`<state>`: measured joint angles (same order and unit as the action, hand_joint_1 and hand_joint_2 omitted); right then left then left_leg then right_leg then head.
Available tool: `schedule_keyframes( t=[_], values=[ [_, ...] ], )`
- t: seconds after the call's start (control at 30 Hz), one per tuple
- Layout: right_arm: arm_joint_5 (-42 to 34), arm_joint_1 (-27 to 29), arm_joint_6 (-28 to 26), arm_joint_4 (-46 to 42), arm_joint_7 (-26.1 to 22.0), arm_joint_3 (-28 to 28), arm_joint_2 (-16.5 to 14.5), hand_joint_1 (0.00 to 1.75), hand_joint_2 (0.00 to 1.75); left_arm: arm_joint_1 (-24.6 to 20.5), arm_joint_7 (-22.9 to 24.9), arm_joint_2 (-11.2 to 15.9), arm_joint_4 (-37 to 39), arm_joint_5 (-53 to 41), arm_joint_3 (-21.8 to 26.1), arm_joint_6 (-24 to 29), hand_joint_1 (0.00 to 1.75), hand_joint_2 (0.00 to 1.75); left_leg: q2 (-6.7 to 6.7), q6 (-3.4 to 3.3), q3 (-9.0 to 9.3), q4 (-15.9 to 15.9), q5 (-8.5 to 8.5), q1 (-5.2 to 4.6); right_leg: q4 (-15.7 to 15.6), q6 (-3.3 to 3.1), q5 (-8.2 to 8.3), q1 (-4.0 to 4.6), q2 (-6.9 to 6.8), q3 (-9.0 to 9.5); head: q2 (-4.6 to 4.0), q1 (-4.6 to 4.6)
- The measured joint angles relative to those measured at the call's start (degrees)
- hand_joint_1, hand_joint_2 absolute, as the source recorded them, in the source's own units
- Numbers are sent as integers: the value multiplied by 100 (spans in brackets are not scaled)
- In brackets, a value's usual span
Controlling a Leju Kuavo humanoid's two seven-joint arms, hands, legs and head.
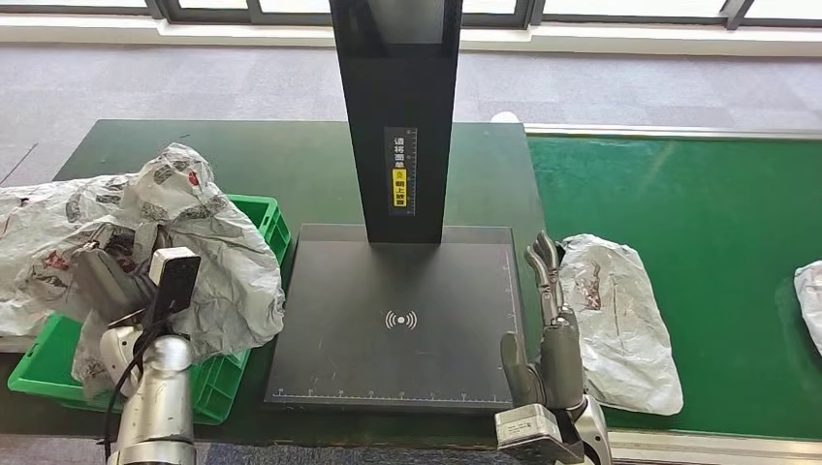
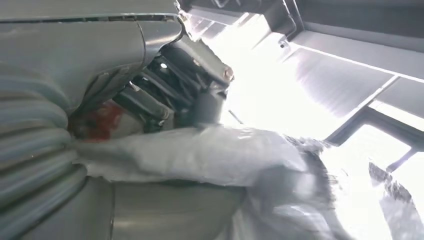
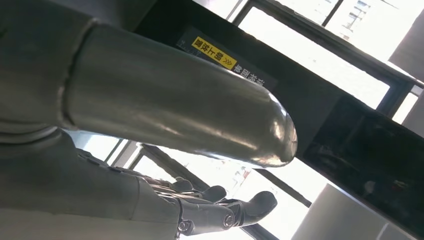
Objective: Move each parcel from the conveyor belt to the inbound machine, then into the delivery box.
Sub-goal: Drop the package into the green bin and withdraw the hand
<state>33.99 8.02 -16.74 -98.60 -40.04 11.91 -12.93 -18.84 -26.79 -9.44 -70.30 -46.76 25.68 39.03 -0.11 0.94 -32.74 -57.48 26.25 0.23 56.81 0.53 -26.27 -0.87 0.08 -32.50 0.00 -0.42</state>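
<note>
Your left hand (image 1: pixel 116 281) is clamped on a crumpled grey parcel (image 1: pixel 208 242) held over the green delivery box (image 1: pixel 257 218), which sits on the bench (image 1: pixel 291 165) with more grey bags heaped beside it. Your right hand (image 1: pixel 548 329) is empty, fingers straight and apart, between the black inbound machine (image 1: pixel 388 325) and a second parcel (image 1: pixel 620 320) lying on the green conveyor belt (image 1: pixel 717 223).

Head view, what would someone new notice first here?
Probably the tall black scanner column rising from its dark flat platform at centre. At left, the left hand grips a crumpled white printed plastic parcel over the green plastic crate; at right, the open right hand is beside another white parcel on the green conveyor belt.
</note>
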Motion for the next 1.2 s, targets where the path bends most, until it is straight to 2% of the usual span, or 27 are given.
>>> schedule_keyframes(
  t=[0.1,0.23,0.4,0.6,0.83,1.07,1.2],
  values=[
    [72,7,-108,1,2,-25,-7,0,0,-262,-587,-71,255,185,240,40,0,0,3,1,0,0,-1,1,1,-4,4,1,2,-2,0,0],
    [106,-5,-139,2,38,-54,-19,0,0,-597,-1157,-250,357,579,900,64,0,0,8,1,-1,0,-1,1,1,-4,7,1,5,-5,0,0],
    [105,-38,-143,6,48,-74,-20,0,0,-753,-1199,-398,297,779,1502,86,0,0,5,1,-3,0,-1,1,1,-5,6,2,4,-6,0,0],
    [90,-80,-138,27,56,-77,-20,0,0,-818,-1201,-487,191,779,1777,86,0,0,6,1,-7,0,-1,1,1,-5,6,1,4,-6,0,0],
    [18,-398,-156,279,77,-77,-40,0,0,-842,-1201,-590,-487,1002,2199,88,0,0,8,2,-7,-1,-3,1,1,-5,8,2,4,-10,0,0],
    [-14,-443,-211,456,119,-77,-46,0,0,-1124,-1201,-605,-687,429,2662,88,0,0,5,5,-9,0,-5,6,3,-6,8,5,3,-9,0,0],
    [-15,-458,-194,615,149,-77,-46,0,0,-1191,-1201,-606,-1050,100,2859,88,0,0,5,5,-10,0,-5,6,3,-6,8,5,5,-10,0,0]
  ],
)
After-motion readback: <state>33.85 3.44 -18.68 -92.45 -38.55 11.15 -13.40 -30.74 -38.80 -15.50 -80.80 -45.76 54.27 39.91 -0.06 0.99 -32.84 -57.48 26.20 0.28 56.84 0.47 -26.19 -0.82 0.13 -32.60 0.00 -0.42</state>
